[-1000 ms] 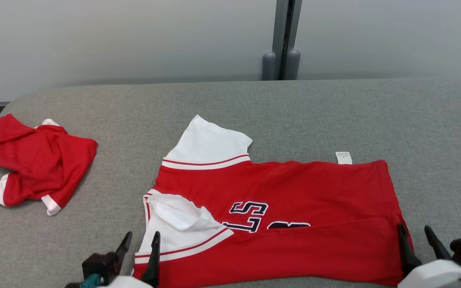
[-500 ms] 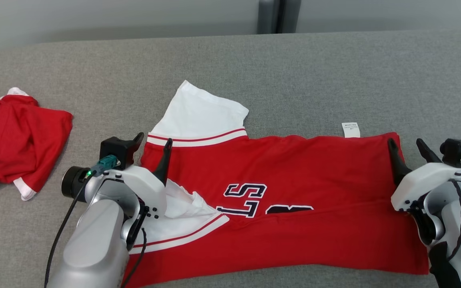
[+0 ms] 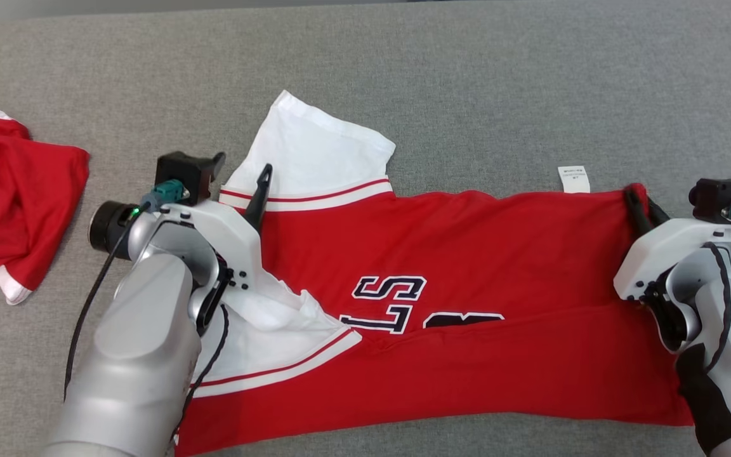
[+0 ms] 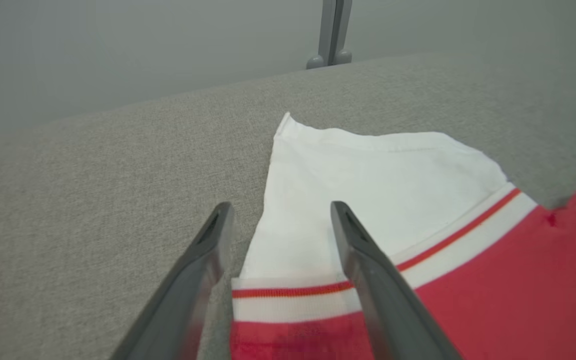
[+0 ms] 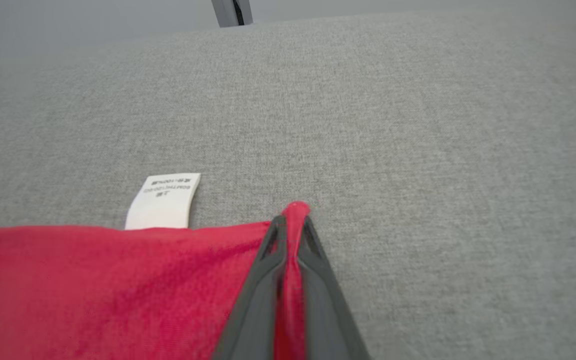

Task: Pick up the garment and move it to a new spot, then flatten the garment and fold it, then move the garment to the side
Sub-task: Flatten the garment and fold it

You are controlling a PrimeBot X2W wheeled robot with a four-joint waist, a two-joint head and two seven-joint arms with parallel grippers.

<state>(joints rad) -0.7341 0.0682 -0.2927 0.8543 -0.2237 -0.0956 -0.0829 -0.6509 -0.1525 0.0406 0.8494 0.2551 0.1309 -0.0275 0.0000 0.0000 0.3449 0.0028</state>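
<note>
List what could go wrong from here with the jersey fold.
The right gripper pinches only the very corner of the jersey; it may slip out when lifted.
The left gripper stands open astride the white sleeve edge; if only the right lifts, the fold would likely skew.

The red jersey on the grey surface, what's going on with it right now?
A two-armed robot is working on the red jersey, which lies spread out on the grey surface. The right gripper is shut on the jersey's far right corner, beside the white label. The left gripper is open, its fingers straddling the edge of the white sleeve. A second red garment lies crumpled off to the left.
</note>
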